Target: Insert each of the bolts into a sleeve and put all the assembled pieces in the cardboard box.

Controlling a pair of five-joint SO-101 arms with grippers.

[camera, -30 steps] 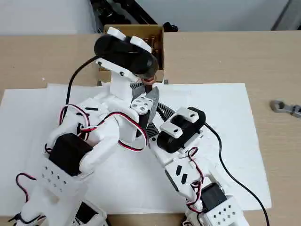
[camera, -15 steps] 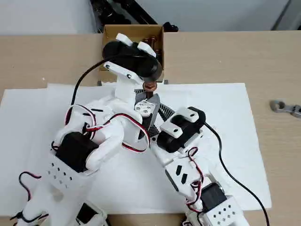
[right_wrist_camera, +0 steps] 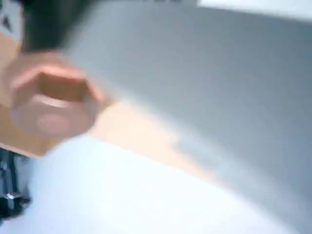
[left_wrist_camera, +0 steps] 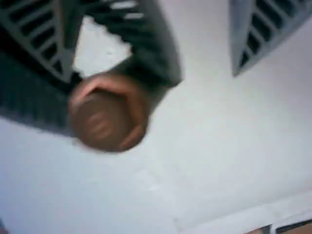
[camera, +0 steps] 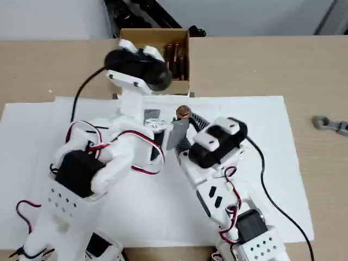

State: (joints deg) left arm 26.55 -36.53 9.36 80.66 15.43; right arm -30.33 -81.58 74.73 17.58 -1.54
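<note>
My right claw [camera: 185,117] grips a copper bolt [camera: 183,112]; my left claw [camera: 165,128] gapes wide beside it. Likely the delivery step: next I must carry it over the box [camera: 154,34].

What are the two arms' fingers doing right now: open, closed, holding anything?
Left gripper: open, holding nothing.
Right gripper: closed on the copper piece.
</note>
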